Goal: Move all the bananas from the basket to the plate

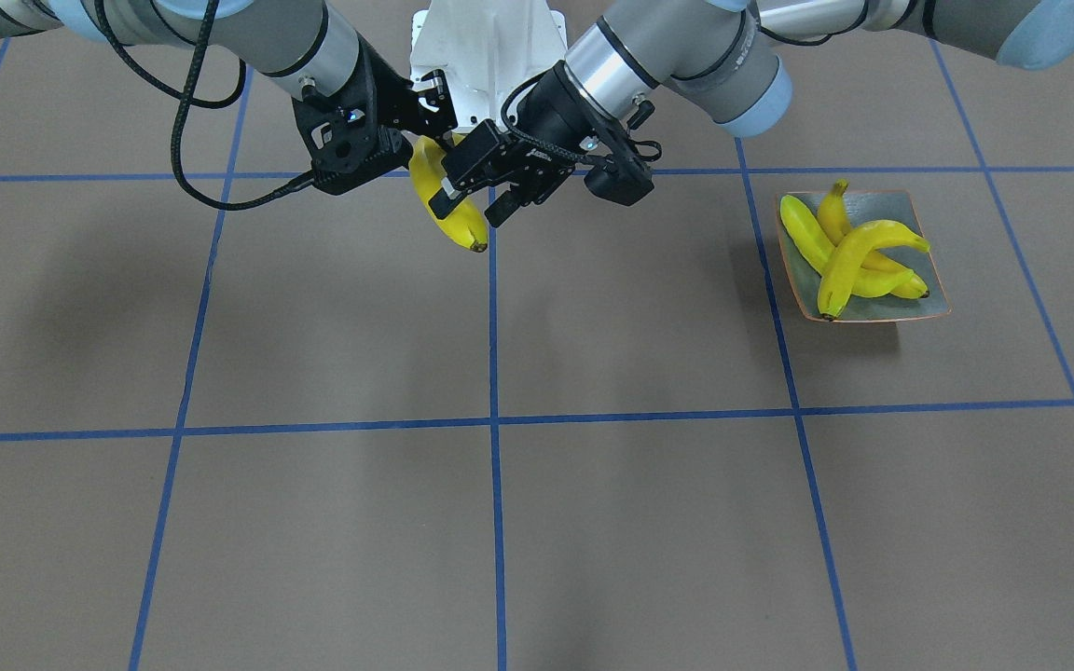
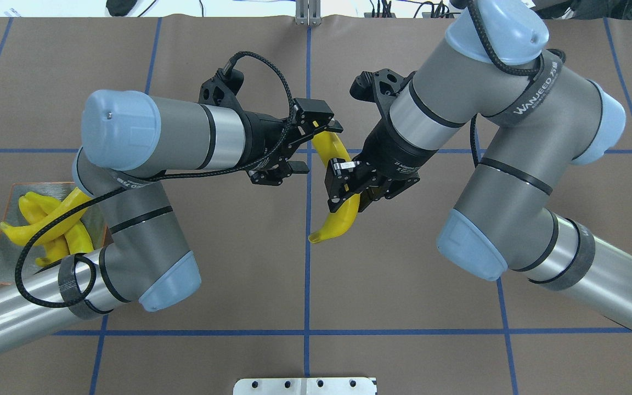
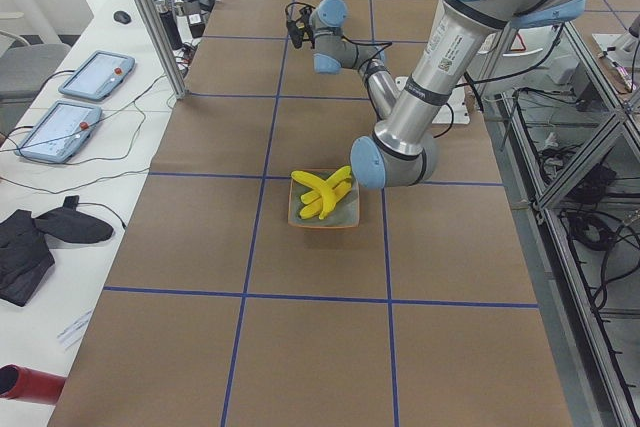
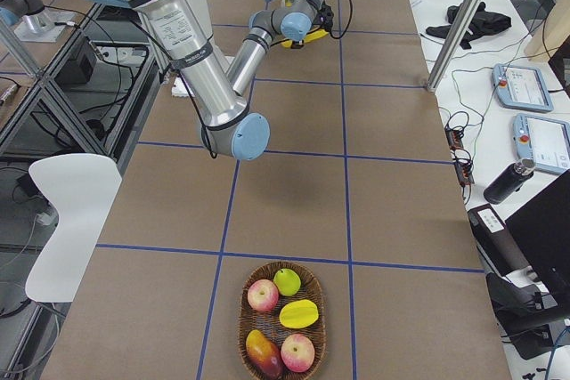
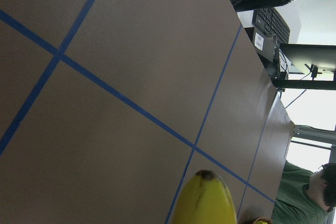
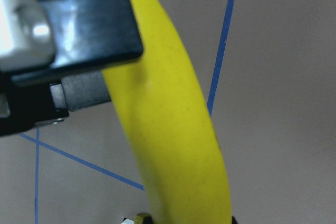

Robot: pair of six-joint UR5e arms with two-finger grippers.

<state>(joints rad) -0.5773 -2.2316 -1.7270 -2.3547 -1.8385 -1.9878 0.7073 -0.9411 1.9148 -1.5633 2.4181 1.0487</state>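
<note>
Overhead exterior view hides a good part of the plate [image 2: 0, 258] from me, because the left arm [image 2: 140, 241] lies across it. I count the bananas on the plate [image 1: 849, 261] from the front-facing camera instead, where at least three lie crossed in a pile, touching one another. The basket [image 4: 242, 327] shows clearly only in the exterior right view, at the end of the worktop [image 2: 228, 274] nearest that camera, well apart from both arms and filled with red, green and yellow fruit [image 4: 263, 294]. The held banana [image 2: 342, 219] hangs in the air over the middle blue line [image 2: 308, 285], well apart from the plate. The right gripper [image 2: 349, 202] is clamped on its middle and covers that stretch, so I see only the two ends. The left gripper [image 2: 319, 147] has its fingers [image 2: 297, 165] spread wide, with the banana's far end between them, nearer the farther finger; whether that finger touches the peel I cannot tell. The right wrist-mounted camera shows a black pad [image 6: 89, 24] flat against the banana's side, blurred, and I cannot say whose it is. The left wrist-mounted camera catches just the dark-tipped end, cut off by the frame's bottom edge.
</note>
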